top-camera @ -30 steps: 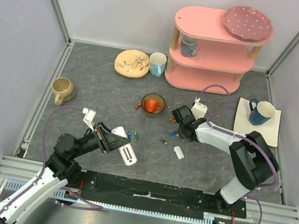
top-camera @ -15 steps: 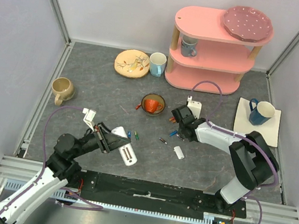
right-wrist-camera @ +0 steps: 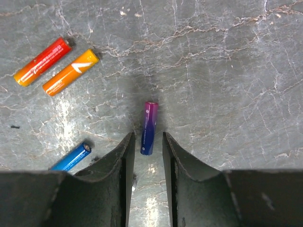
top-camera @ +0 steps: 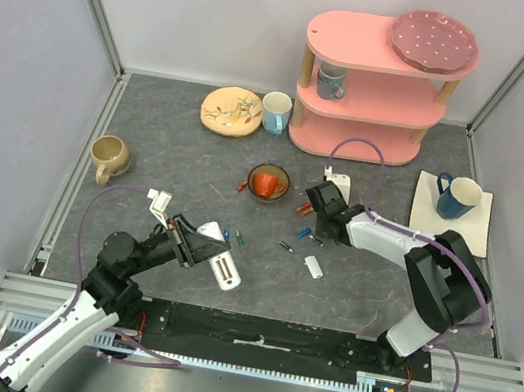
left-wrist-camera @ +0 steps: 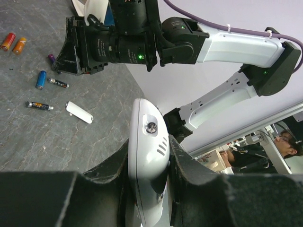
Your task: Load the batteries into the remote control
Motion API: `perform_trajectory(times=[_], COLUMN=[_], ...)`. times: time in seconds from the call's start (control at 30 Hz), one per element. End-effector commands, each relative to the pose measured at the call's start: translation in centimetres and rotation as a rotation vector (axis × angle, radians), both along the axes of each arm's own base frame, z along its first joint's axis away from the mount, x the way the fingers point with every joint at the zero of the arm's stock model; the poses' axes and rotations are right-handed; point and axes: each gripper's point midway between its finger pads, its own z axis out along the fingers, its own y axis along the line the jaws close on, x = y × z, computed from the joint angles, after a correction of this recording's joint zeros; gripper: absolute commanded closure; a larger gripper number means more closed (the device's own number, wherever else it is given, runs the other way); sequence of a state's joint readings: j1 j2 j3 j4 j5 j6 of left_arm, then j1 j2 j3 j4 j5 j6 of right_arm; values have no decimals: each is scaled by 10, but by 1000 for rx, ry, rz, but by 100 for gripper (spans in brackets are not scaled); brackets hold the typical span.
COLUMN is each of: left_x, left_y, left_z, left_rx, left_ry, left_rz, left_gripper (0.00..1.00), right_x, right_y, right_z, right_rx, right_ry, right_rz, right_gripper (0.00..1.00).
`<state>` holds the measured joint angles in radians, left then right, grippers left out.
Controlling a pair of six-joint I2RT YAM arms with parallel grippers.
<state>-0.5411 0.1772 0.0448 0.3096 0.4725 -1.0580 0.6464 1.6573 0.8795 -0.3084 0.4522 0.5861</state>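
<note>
My left gripper [top-camera: 194, 245] is shut on the white remote control [top-camera: 220, 266], held above the table near the front left. In the left wrist view the remote [left-wrist-camera: 147, 142] stands on edge between the pads of that gripper [left-wrist-camera: 149, 153]. My right gripper [top-camera: 324, 205] is low over the table's middle. Its jaws [right-wrist-camera: 148, 142] are narrowly open, with the near end of a purple-magenta battery [right-wrist-camera: 149, 126] between the tips, lying on the table. A red battery [right-wrist-camera: 42, 61], an orange one [right-wrist-camera: 70, 72] and a blue one [right-wrist-camera: 71, 157] lie to its left.
More batteries [top-camera: 285, 247] and a white battery cover [top-camera: 314, 265] lie near the middle. A brown bowl [top-camera: 267, 183], a beige mug [top-camera: 108, 157], a plate [top-camera: 231, 110], a cup [top-camera: 276, 111], a pink shelf [top-camera: 366, 93] and a blue mug [top-camera: 458, 196] on a cloth stand around.
My right gripper has moved a little toward the back and right over the loose batteries. The left arm and the remote have not moved.
</note>
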Motion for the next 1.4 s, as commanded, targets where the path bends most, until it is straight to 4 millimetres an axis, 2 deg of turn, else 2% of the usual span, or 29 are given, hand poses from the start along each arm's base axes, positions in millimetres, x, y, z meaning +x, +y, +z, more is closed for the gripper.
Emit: perform_trajectory(times=[0.0,0.4,0.47,0.6,0.77,1.07,1.2,1.3,1.37], left_x=[1,3,3,3,4,2,3,4,4], left_y=[-2,-2,-2,-3,-3,-3,-3,-3,-3], left_z=[-61,-61,-61,-61,-62,-61,-60,-57,-59], left_rx=[47,56,58,60,58,49,52,55,56], left_ry=[110,110,111,111,114,114,111,105,108], left_rz=[-4,2,-1,-3,0,-5,-3,-3,-1], left_gripper=[98,98,98,98,98,98,98,98,98], right_x=[-8,-17,-18,-22,-28,-34,-38,-42,-45], right_y=[-5,-7,-7,-8,-9,-4,-3,-1,-1], right_z=[-15,-25,-25,-25,-27,-36,-36,-33,-30], right_rx=[51,90,94,99,101,131,187,208,200], right_ry=[69,102,101,108,125,177,238,300,333], right_rz=[-8,-26,-28,-28,-19,12,21,62,82], right_gripper=[65,77,77,66,66,81,93,91,86])
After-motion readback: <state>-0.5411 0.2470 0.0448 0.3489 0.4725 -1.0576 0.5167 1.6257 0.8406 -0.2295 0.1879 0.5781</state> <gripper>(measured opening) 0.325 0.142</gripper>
